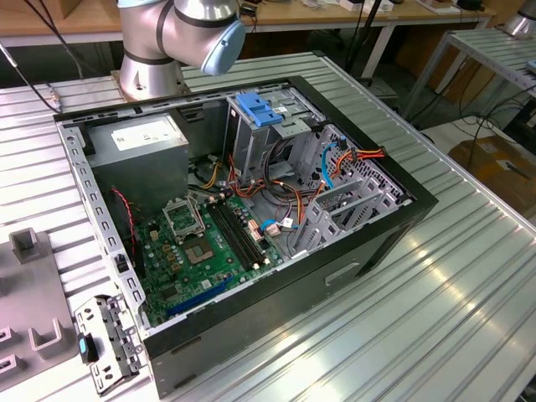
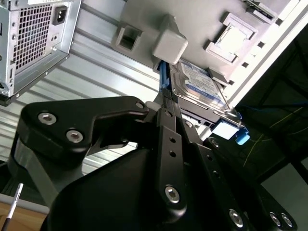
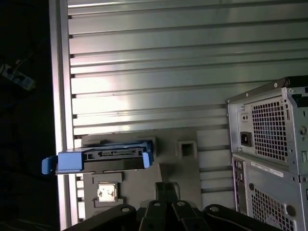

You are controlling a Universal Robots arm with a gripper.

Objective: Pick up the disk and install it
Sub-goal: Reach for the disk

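The disk (image 2: 199,85) is a flat rectangular silver hard drive, its white-and-blue label facing sideways and blue plastic rails along its sides. It stands upright on a grey fixture plate (image 2: 192,19) on the ribbed metal table (image 3: 168,72). In the first wrist view its connector edge shows end-on.

An open computer case (image 1: 251,339), green motherboard (image 1: 201,251) exposed, lies on a ribbed metal table (image 1: 435,335).

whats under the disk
The disk sits over a grey fixture plate on the ribbed metal table. The plate's surface directly beneath it is covered, so how it is seated cannot be seen.
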